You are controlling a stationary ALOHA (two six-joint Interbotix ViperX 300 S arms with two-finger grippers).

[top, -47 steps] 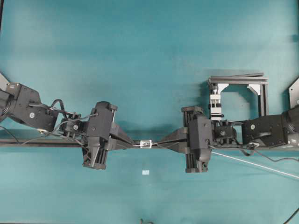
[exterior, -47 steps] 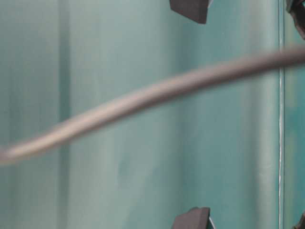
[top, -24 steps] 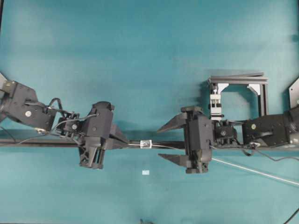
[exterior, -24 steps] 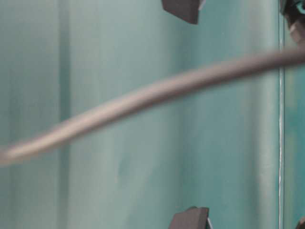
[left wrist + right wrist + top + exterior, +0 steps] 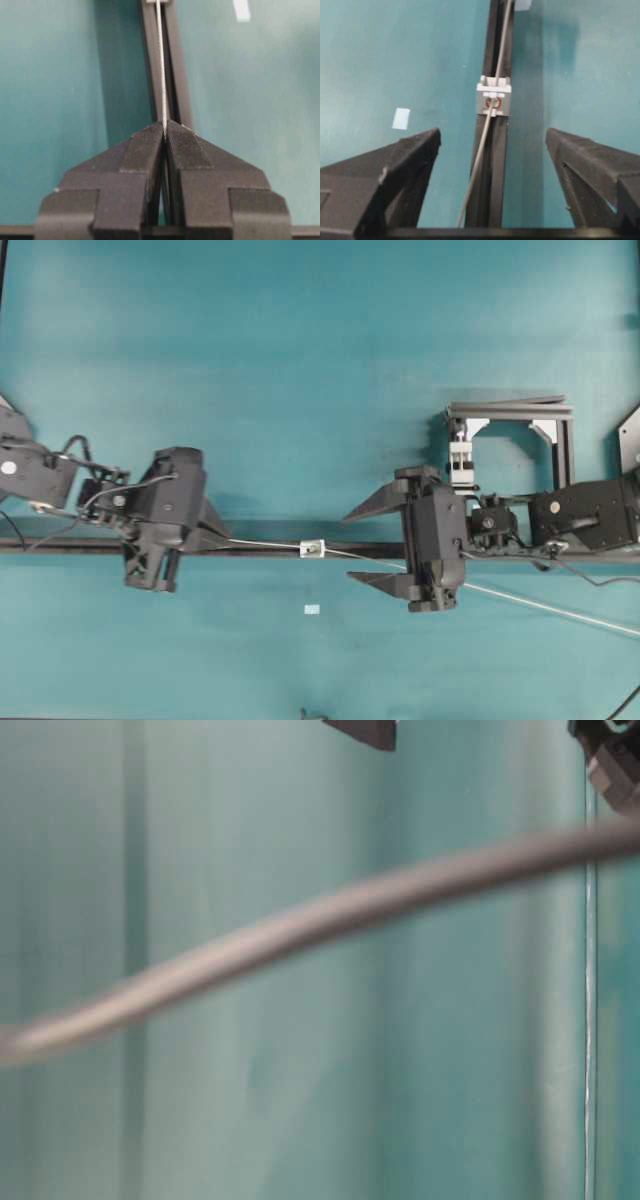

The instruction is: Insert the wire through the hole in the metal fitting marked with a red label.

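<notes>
Left wrist view, left gripper (image 5: 165, 131): clenched on the wire (image 5: 161, 65), tips pinched together with the strand emerging between them.
Wire from the left gripper: runs straight ahead over the black rail (image 5: 175, 75), toward the metal fitting at the top edge, barely in view.
Overhead view, left gripper (image 5: 222, 536): at the left of the rail (image 5: 270, 548), well apart from the metal fitting (image 5: 313, 549).
Wire, overhead (image 5: 265, 543): stretches from the left gripper to the fitting, comes out on the far side and continues rightward past the right gripper as a long pale strand lying on the table (image 5: 300, 360).
Right wrist view, right gripper (image 5: 492, 142): released, jaws spread wide to either side of the rail (image 5: 496, 165), touching neither wire nor fitting.
Metal fitting, right wrist view (image 5: 493, 99): small pale block seated on the rail, red ring around the hole (image 5: 493, 103).
Wire, right wrist view (image 5: 479, 165): passes through the hole, slants down along the rail between the open jaws.
Right gripper, overhead (image 5: 360, 547): just right of the fitting, straddling the rail.
Tape square (image 5: 312, 610): pale, flat on the table, below the fitting.
White clamp in black frame (image 5: 462, 455): upper right, behind the right arm.
Table-level view: blurred grey strand across a teal surface; nothing more readable.
</notes>
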